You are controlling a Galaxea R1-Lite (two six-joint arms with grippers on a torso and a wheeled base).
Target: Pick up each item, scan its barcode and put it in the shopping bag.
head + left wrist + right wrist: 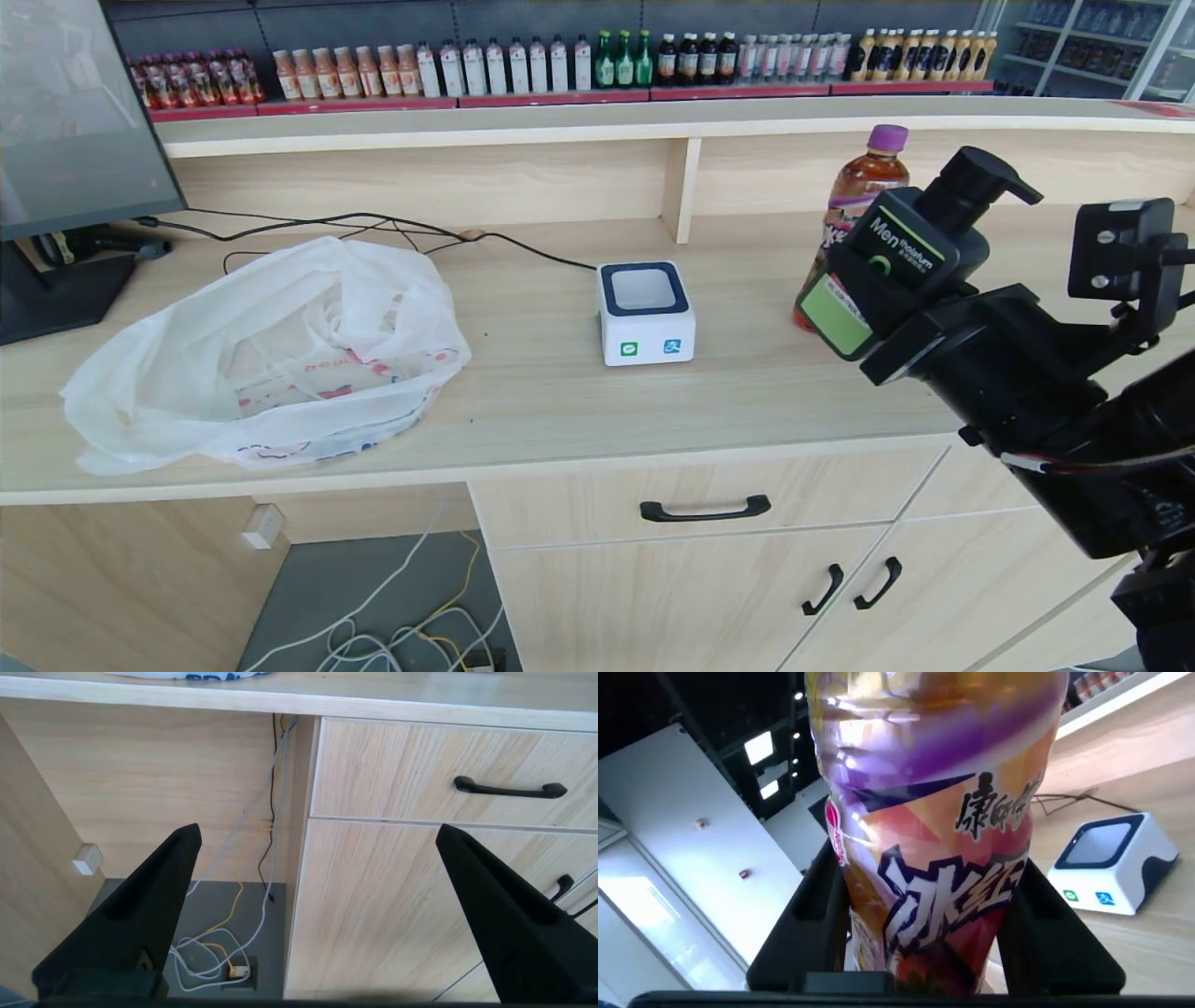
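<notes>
Right gripper [929,933] clamps the tea bottle [864,191], purple label with big white characters, right of the scanner [646,313]; left gripper [318,835] hangs wide apart, lower than the scanner.

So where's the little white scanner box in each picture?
Head view: the scanner box sits mid-counter, to the right of the shopping bag.
Left wrist view: aimed below the countertop, at the drawer handle instead.
Right wrist view: the scanner box stands on the counter, beyond the tea bottle close to the camera.
Shared landmark: the wooden counter, its front edge, its top.
</notes>
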